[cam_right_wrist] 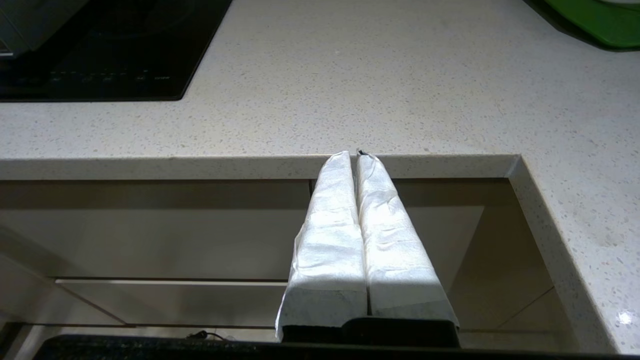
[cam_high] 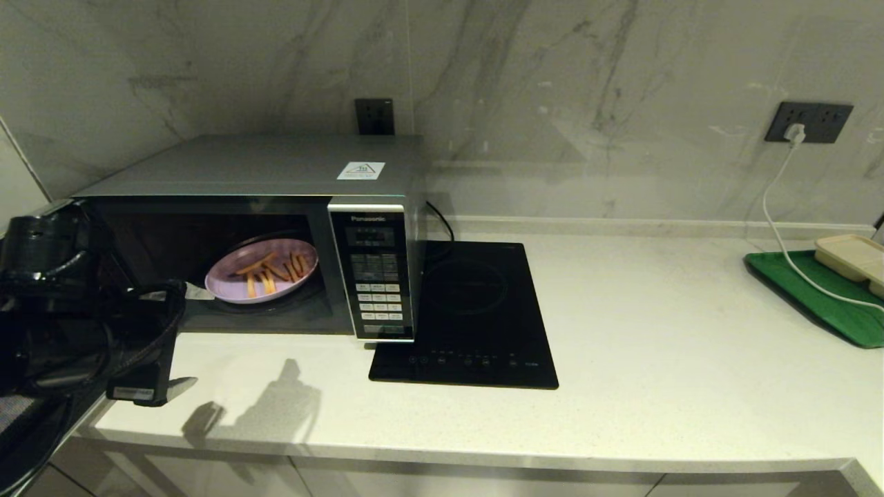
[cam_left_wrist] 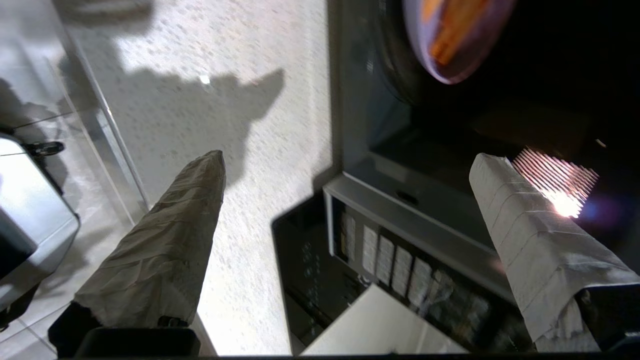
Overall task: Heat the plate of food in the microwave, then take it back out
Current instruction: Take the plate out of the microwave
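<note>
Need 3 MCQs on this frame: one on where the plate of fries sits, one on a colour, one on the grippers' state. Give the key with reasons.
1. Where is the plate of food?
A. on the induction cooktop
B. inside the microwave cavity
C. on the green tray

2. What colour is the plate?
A. lilac
B. green
C. white

3. How do the grippers stand?
A. both shut
B. left shut, right open
C. left open, right shut

Key:
1 B: the head view shows the plate in the open microwave, left of its keypad, while the induction cooktop is bare.
2 A: its rim shows lilac under the orange fries.
3 C: the left gripper, at the microwave's front, has its fingers spread wide and empty; the right gripper, at the counter's edge, has its fingers pressed together.
</note>
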Available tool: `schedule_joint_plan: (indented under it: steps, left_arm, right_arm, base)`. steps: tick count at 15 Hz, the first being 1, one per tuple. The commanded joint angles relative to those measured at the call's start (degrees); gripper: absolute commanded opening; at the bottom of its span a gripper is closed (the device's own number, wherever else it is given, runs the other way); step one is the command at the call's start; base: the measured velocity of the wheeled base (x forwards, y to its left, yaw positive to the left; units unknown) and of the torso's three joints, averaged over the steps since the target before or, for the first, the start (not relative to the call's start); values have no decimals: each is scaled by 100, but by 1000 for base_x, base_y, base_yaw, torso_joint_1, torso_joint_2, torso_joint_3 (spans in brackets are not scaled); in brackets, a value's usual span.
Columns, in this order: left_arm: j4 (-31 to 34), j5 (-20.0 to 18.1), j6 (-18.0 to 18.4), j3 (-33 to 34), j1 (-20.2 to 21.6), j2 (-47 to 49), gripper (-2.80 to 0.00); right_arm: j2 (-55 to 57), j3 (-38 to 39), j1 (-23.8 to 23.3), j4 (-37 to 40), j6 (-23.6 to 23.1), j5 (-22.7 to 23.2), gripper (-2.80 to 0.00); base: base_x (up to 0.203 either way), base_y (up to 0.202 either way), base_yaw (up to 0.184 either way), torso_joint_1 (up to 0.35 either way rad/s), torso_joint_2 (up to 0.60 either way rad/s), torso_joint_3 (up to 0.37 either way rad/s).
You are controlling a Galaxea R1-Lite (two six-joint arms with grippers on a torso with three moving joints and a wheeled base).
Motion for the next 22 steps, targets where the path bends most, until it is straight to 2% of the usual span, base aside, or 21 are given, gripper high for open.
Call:
schedule_joint_plan:
  steps: [1,4,12,17,22]
  left_arm:
    - [-148,-38,-56,-95,187,635,0]
    - [-295,-279,-49,-549,444,1024,0]
    - [-464,-629,10,-1483,633,2077,0]
    - [-479,-1302,109,-1754,1050,2250,0]
    - [-543,-1333,110,-1924,1135,2477,0]
  right_arm:
    - [5,-2,-2,7,2,-4,-280]
    - [5,-2,3,7,2,-4,-280]
    - [5,-2,3,7,2,-4,-280]
    - [5,-2,3,7,2,-4,-280]
    - [5,-2,3,7,2,-4,-280]
  base:
    - [0,0,0,0,0,0]
    - [0,0,0,0,0,0]
    - [0,0,0,0,0,0]
    - [0,0,0,0,0,0]
    - [0,0,0,0,0,0]
